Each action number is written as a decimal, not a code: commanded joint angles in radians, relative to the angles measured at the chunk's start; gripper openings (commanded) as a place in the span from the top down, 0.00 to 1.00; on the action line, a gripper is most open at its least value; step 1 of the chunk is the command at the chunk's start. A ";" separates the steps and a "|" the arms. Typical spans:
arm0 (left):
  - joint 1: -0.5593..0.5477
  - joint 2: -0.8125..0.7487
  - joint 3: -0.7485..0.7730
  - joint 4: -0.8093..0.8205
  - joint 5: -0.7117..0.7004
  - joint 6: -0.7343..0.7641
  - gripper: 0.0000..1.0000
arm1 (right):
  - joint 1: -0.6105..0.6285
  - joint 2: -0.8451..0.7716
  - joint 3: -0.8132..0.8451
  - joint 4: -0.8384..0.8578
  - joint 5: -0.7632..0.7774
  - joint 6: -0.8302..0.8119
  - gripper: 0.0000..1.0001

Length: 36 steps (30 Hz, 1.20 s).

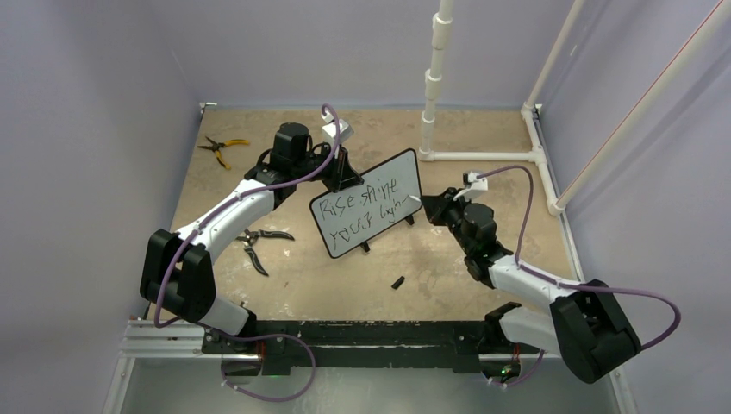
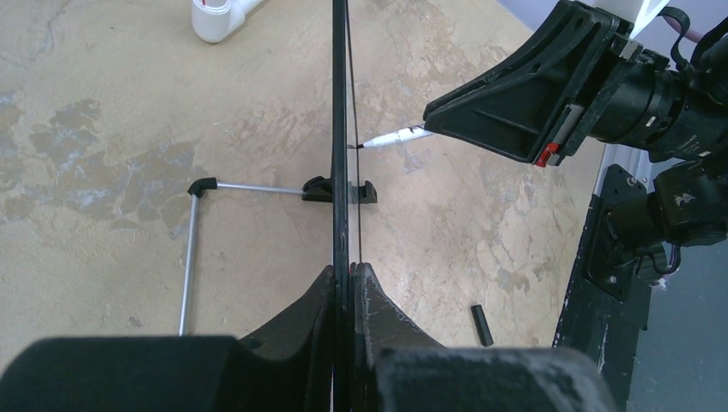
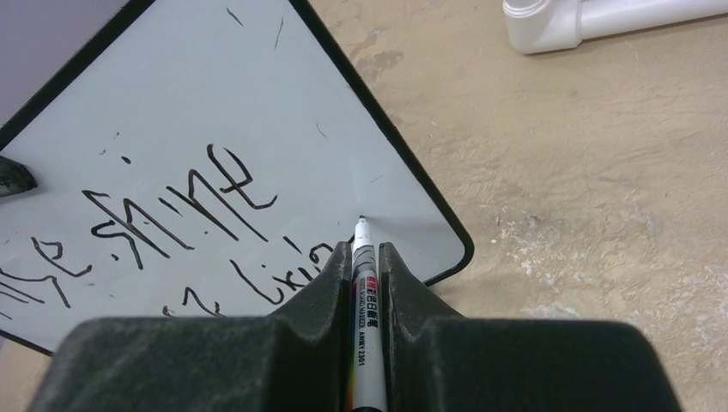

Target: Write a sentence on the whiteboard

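Left fingers (image 1: 341, 172) clamp the whiteboard (image 1: 392, 177) by its top rim, mid-frame on the mottled worktop (image 1: 345, 276), the sentence (image 1: 358, 210) slanting across it. Left wrist: its thin black frame stands edge-on, and a hard marker (image 2: 397, 135) push could tip it. Right wrist: right fingers (image 3: 322, 296) pinch the slick barrel near the glossy board's rounded corner, where I might overrun.

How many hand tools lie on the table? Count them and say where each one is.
2. Yellow-handled pliers lie in the far left corner; dark-handled pliers lie on the table left of the whiteboard. Others may be hidden under the arms.
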<state>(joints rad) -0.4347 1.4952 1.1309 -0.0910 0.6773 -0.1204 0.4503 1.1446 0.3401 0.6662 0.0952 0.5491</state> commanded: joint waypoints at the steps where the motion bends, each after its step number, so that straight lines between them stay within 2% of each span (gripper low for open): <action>1: -0.013 -0.038 -0.003 0.022 0.052 0.002 1.00 | -0.005 -0.033 0.031 0.028 -0.006 -0.025 1.00; 8: -0.013 -0.038 -0.003 0.023 0.051 0.002 1.00 | -0.005 -0.067 0.034 0.057 -0.094 -0.063 1.00; 16: -0.013 -0.036 -0.003 0.022 0.049 0.004 1.00 | -0.006 0.003 0.060 0.072 -0.079 -0.061 1.00; 36: -0.013 -0.033 -0.003 0.022 0.049 0.004 1.00 | -0.005 0.046 0.001 0.001 -0.016 0.012 1.00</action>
<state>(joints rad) -0.4347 1.4948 1.1305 -0.0910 0.6720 -0.1204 0.4492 1.1790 0.3492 0.6716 0.0410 0.5446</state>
